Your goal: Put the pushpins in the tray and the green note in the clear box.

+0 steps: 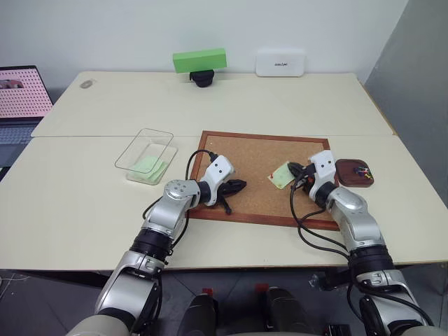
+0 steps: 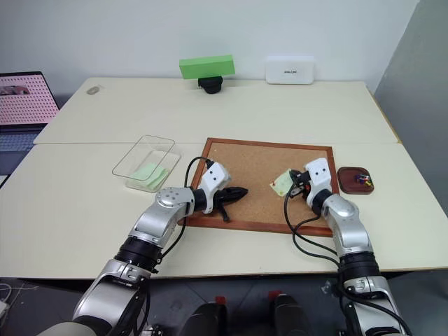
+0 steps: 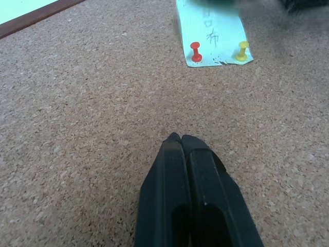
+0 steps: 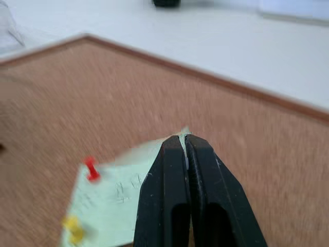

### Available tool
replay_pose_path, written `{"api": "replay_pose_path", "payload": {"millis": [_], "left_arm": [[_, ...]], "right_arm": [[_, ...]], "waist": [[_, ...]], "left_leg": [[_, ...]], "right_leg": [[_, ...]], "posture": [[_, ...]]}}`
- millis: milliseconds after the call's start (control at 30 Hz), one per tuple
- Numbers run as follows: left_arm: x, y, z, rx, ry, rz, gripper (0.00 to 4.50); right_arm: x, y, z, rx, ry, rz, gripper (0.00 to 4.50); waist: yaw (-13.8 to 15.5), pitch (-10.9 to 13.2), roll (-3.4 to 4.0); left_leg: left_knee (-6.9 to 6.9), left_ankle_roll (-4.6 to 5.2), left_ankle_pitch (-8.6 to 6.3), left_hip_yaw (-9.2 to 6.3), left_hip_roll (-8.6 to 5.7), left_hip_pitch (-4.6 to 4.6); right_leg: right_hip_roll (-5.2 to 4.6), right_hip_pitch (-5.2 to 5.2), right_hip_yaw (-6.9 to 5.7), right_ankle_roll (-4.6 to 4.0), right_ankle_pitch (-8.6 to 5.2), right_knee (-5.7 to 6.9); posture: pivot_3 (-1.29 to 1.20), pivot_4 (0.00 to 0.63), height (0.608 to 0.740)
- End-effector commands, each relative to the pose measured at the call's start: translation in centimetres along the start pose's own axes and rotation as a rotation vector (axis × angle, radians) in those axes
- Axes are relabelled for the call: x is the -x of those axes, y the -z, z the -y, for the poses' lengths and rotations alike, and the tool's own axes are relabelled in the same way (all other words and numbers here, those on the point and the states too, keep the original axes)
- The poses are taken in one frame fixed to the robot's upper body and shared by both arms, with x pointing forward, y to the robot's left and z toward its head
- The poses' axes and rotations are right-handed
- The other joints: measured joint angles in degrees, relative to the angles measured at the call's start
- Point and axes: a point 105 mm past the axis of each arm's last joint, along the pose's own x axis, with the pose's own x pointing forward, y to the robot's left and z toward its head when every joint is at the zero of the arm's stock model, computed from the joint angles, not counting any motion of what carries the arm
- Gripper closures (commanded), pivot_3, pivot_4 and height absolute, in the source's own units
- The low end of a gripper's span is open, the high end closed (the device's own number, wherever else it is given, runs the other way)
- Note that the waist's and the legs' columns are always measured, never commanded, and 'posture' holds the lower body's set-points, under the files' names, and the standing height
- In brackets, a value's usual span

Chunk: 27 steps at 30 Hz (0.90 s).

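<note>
Right hand (image 4: 184,141) is clamped on a small pushpin, fingers just above the green note (image 4: 115,193), out over the right part of the corkboard (image 1: 260,150). Note sits on the cork with two pushpins along its far-from-hand edge: a red pushpin (image 3: 196,51) and a yellow pushpin (image 3: 242,50) side by side (some handwriting on the paper, can't read it). Whether the near corner is lifted off the cork, cannot tell. Left hand (image 3: 181,139) is clenched on nothing, fingers pressed together, tips just above or on bare cork near the board's left edge, well apart from the note and pointing toward it. Tray (image 1: 346,178) sits on the surface just beside the corkboard's right edge, close behind the right hand, with a few coloured pins already in it (red, blue, yellow heads as far as I can make out). Clear box (image 1: 145,154) is on the surface left of the corkboard, apart from it, with pale green slips lying inside. Further back on the surface: a bright green block (image 1: 199,59) on a black stand and a white device (image 1: 280,61) beside it. Laptop (image 1: 21,98) at the far left edge.
</note>
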Motion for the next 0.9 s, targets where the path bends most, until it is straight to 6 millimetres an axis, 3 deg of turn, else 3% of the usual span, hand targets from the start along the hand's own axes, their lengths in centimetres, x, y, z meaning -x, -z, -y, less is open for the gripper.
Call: {"api": "replay_pose_path", "payload": {"millis": [33,233,400,533,633,833,900], "left_arm": [[-0.3,1.7,0.6,0.025,0.025,-0.072,4.5],[-0.2,1.9,0.9,0.028,0.034,-0.077,4.5],[-0.2,2.0,1.1,0.033,0.038,-0.079,4.5],[-0.2,1.9,1.0,0.031,0.024,-0.071,4.5],[-0.3,1.8,1.0,0.035,0.022,-0.065,4.5],[-0.5,1.7,1.1,0.031,0.028,-0.059,4.5],[-0.5,1.6,1.1,0.031,0.028,-0.056,4.5]], "right_arm": [[0.3,-2.1,0.8,0.011,0.03,0.069,4.47],[1.0,-3.0,2.2,0.034,0.098,0.094,4.47],[3.3,-2.7,7.0,0.14,0.375,0.029,4.47],[6.5,-1.4,11.5,0.117,0.636,-0.049,4.47],[8.5,-0.7,13.6,0.09,0.742,-0.096,4.47],[9.1,0.6,14.0,-0.033,0.752,-0.15,4.47],[8.9,0.5,13.8,-0.03,0.735,-0.152,4.26]], "waist": [[0.01,0.0,0.0],[0.02,0.0,0.0],[0.05,0.0,0.0],[0.04,0.0,0.0],[0.04,-0.02,0.03],[-0.02,-0.08,0.14],[-0.01,-0.09,0.16]], "left_leg": [[0.0,0.0,0.0,0.0,-0.01,0.0],[0.0,0.0,0.0,0.01,0.0,0.0],[0.0,0.0,0.0,0.01,0.0,-0.01],[-0.02,0.0,0.0,0.02,0.0,-0.01],[-0.03,0.0,0.0,0.03,-0.01,-0.01],[-0.02,0.0,0.0,0.08,0.0,0.0],[-0.02,0.01,0.0,0.08,-0.01,0.0]], "right_leg": [[0.0,0.0,0.01,0.02,-0.01,0.0],[0.0,0.0,0.01,0.0,0.0,0.0],[-0.01,0.0,0.01,0.0,0.0,-0.01],[-0.01,0.0,0.02,-0.11,0.06,-0.02],[-0.01,0.0,0.04,-0.11,0.06,-0.02],[0.0,0.0,0.08,-0.1,0.06,-0.02],[0.0,0.0,0.08,-0.09,0.05,-0.01]], "posture": [[0.0,0.15,0.74],[0.0,0.15,0.74],[0.0,0.15,0.74],[0.0,0.15,0.74],[0.0,0.15,0.74],[0.0,0.15,0.74],[0.0,0.15,0.74]]}}
